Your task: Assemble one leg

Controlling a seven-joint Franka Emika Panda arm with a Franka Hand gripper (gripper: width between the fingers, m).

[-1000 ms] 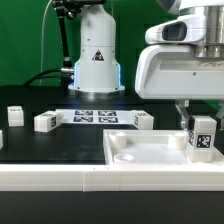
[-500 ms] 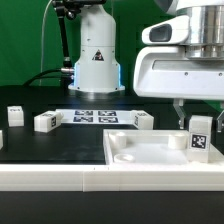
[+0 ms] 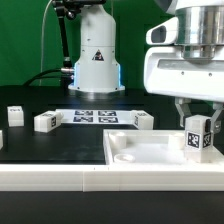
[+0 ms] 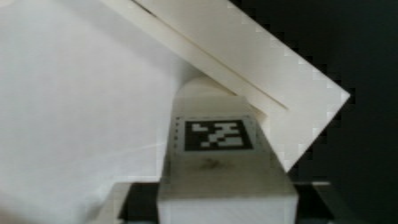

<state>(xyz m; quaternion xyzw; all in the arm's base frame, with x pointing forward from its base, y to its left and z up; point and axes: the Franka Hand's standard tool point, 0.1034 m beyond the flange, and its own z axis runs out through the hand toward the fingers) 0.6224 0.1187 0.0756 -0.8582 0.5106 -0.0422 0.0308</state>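
My gripper is shut on a leg, a small white block with a black-and-white tag, held upright over the large white square plate near its corner at the exterior view's right. In the wrist view the leg fills the space between my fingers, its far end reaching the plate's corner. Three more legs lie on the black table: one behind the plate, one and one at the exterior view's left.
The marker board lies on the table in front of the arm's white base. A white ledge runs along the table's front edge. A small white piece shows at the left border.
My gripper has turned about its axis with the leg in it: the leg's tag now shows on two faces. It stays over the plate's right corner.
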